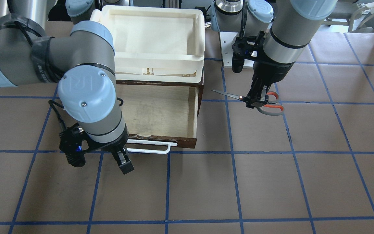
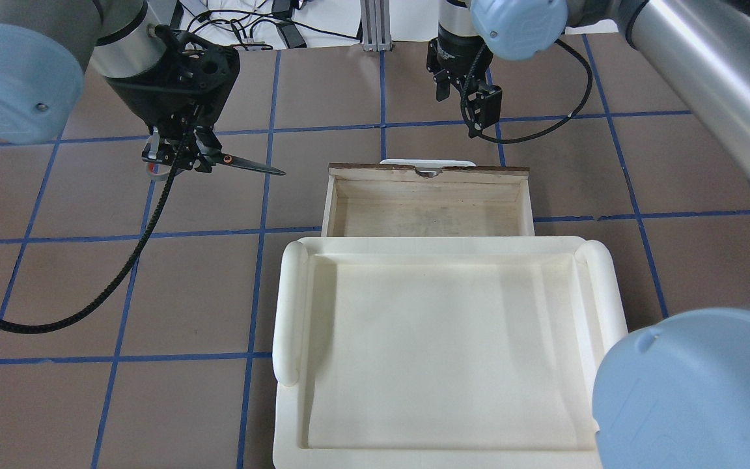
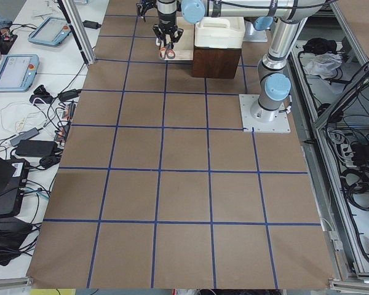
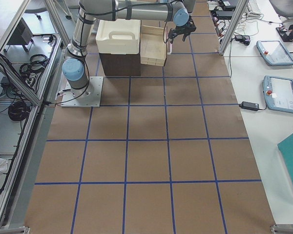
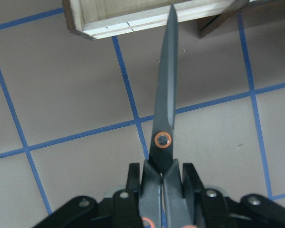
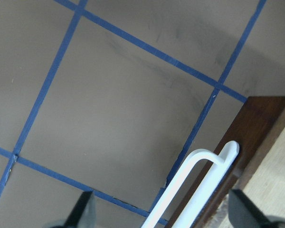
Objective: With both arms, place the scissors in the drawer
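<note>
My left gripper [image 1: 255, 100] is shut on the scissors [image 1: 230, 95] near their pivot, with the grey, orange-lined handles [image 1: 272, 104] behind the fingers. It holds them above the table beside the drawer, dark blades level and pointing at the drawer's side; they also show in the overhead view [image 2: 251, 167] and the left wrist view [image 5: 164, 109]. The drawer [image 1: 161, 110] is pulled open, showing its pale wood interior and brown front [image 1: 180, 142]. My right gripper [image 1: 123, 162] is open and empty just in front of the white handle [image 1: 148, 147], with the handle [image 6: 190, 185] apart from the fingers [image 6: 83, 213].
A cream-white foam tray [image 2: 287, 312] sits on the cabinet above the drawer. The left arm's base plate [image 1: 227, 53] stands beside the cabinet. The brown table has a blue tape grid. A black cable [image 2: 134, 254] hangs from the left wrist.
</note>
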Motion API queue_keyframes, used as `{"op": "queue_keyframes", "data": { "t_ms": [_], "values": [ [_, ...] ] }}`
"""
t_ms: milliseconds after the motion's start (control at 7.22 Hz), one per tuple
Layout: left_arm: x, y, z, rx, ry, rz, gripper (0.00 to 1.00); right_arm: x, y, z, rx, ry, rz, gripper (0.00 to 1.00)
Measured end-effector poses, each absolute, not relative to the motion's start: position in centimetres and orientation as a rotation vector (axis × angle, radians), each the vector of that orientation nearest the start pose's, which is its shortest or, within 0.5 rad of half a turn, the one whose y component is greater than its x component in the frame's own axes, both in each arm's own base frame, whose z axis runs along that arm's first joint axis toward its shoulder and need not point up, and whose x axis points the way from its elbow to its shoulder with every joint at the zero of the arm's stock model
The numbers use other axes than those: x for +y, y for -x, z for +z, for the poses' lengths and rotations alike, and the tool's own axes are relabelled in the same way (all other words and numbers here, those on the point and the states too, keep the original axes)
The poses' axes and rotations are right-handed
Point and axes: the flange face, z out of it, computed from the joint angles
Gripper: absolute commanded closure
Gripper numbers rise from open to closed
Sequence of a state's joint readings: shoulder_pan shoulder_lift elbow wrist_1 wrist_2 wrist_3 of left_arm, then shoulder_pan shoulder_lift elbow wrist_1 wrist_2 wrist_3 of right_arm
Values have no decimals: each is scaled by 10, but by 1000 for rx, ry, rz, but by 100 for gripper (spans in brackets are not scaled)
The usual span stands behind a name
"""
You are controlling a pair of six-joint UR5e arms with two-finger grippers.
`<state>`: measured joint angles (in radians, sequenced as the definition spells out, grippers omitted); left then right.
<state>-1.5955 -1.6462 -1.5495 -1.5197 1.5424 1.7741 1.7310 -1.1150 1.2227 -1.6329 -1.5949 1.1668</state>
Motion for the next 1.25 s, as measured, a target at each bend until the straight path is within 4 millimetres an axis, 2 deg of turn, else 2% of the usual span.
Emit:
{"op": "queue_keyframes", "data": {
  "t_ms": [277,415,692,969,1246],
  "values": [
    [-519,161,461,-1988,2391,30,100,-631,-190,442,2972,-1169,-50,0],
    [-515,180,459,-1989,2388,21,100,-620,-175,453,3069,-974,-73,0],
    [-498,239,453,-2006,2392,28,100,-597,-165,468,3156,-679,-78,0],
    [-490,279,438,-1962,2413,24,100,-584,-173,485,3101,-369,-95,0],
    [-479,320,422,-1929,2433,3,100,-577,-170,495,3119,-177,-123,0]
  ]
}}
